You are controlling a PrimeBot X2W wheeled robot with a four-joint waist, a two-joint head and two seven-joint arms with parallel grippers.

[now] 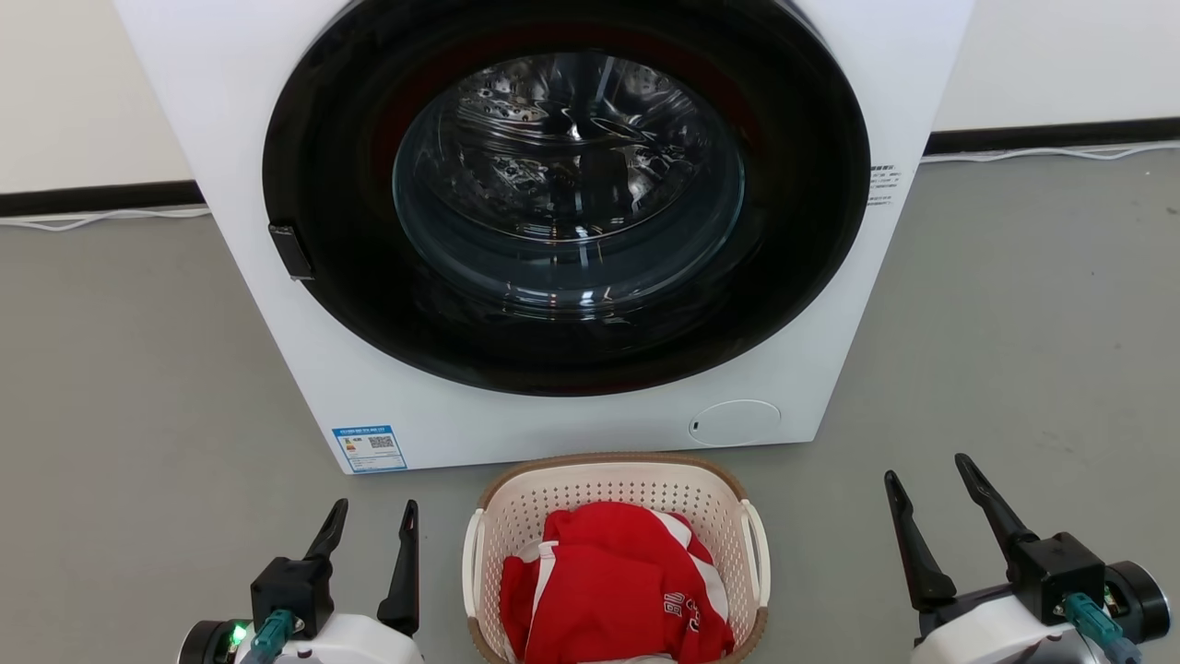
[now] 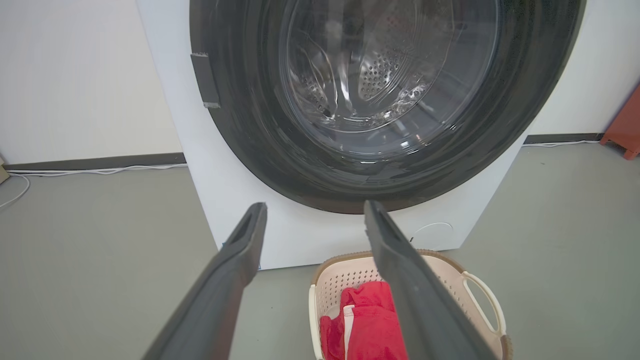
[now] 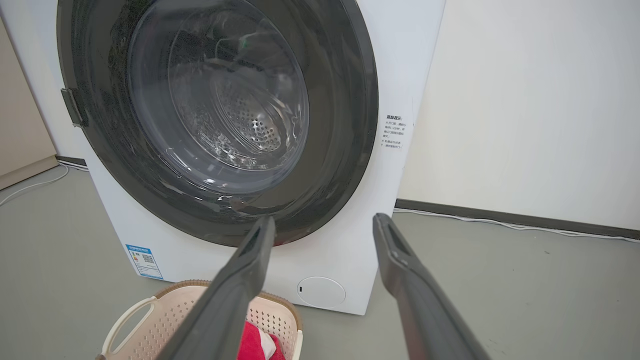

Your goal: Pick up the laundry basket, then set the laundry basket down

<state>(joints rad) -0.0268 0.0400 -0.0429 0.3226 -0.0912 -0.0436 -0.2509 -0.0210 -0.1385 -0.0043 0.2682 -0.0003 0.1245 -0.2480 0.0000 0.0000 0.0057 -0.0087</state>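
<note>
The laundry basket [image 1: 616,489], cream-white and perforated with a brown rim and white side handles, stands on the floor in front of the washing machine, holding red and white clothes [image 1: 613,590]. My left gripper [image 1: 374,505] is open to the basket's left, apart from it. My right gripper [image 1: 926,465] is open to the basket's right, further off. In the left wrist view the basket [image 2: 345,277] lies low and right of centre behind my open left gripper [image 2: 315,207]. In the right wrist view the basket [image 3: 160,320] sits at the lower left, beside my open right gripper [image 3: 324,220].
The white washing machine [image 1: 553,424] with its shut round dark door [image 1: 567,194] stands right behind the basket. White cables [image 1: 101,218] run along the wall's base. An orange-red object [image 2: 625,125] stands far right. Grey floor [image 1: 138,387] spreads on both sides.
</note>
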